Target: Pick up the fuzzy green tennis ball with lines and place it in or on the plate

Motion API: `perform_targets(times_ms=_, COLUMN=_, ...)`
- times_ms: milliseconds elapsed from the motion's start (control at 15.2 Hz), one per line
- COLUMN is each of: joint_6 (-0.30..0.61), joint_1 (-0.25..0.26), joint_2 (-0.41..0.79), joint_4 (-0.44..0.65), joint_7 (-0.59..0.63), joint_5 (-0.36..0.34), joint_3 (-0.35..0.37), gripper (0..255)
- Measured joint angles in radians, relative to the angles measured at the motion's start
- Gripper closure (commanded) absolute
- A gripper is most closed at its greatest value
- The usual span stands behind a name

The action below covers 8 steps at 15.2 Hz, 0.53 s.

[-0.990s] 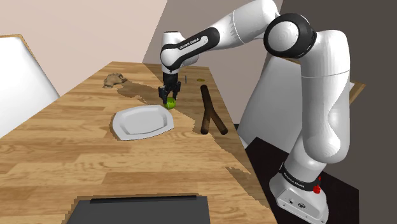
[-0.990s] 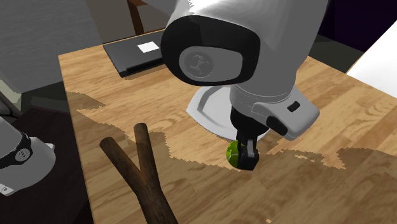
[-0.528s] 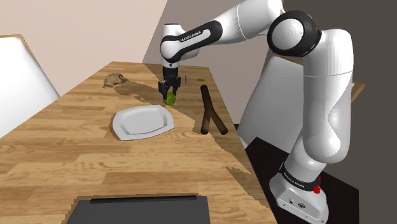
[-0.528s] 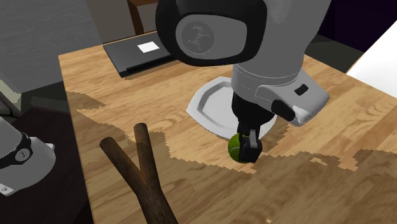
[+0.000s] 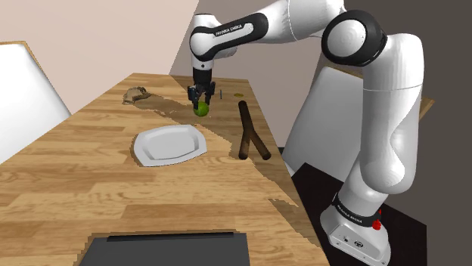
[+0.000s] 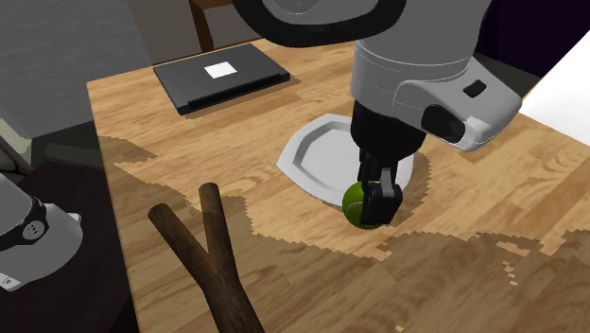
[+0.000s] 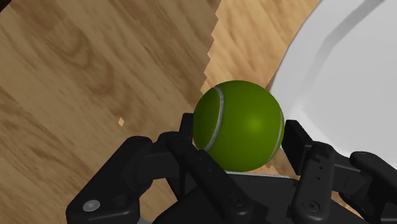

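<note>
Wood-grain table (image 5: 83,189) runs from near to far, with tan walls behind. At the shoulder view's left a white panel (image 5: 26,98) stands by the table's edge, and a small brown lump (image 5: 136,94) lies far back on the wood. Next comes the white plate (image 5: 170,143), mid-table and bare. Just beyond its far right rim hangs the ball (image 5: 202,110), green with a pale seam. The gripper (image 5: 201,106) clasps it at its widest girth, one finger on each side, and it seems clear of the wood.

I judge the ball light, springy, not fragile, and grippy rather than slick. That middle hold suits it, since an off-centre pinch could squirt it out. Further right a forked stick (image 5: 249,134) lies near the table's right edge, away from the path. The way to the plate looks open and short, with only the low rim to clear. Being round, the ball may roll, so the plate's centre is safest.
</note>
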Motion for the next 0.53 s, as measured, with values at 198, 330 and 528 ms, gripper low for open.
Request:
perform_targets(times_ms=198, joint_6=-0.030, joint_1=0.008, joint_2=-0.012, joint_4=0.018, joint_7=0.012, joint_5=-0.001, joint_3=0.003, gripper=255)
perform_targets(times_ms=330, joint_6=-0.039, joint_1=0.032, joint_2=-0.008, joint_4=0.031, joint_7=0.047, joint_5=-0.006, joint_3=0.014, gripper=255)
perform_targets(times_ms=528, joint_6=-0.050, joint_1=0.076, joint_2=-0.008, joint_4=0.043, joint_7=0.111, joint_5=-0.015, joint_3=0.033, gripper=255)
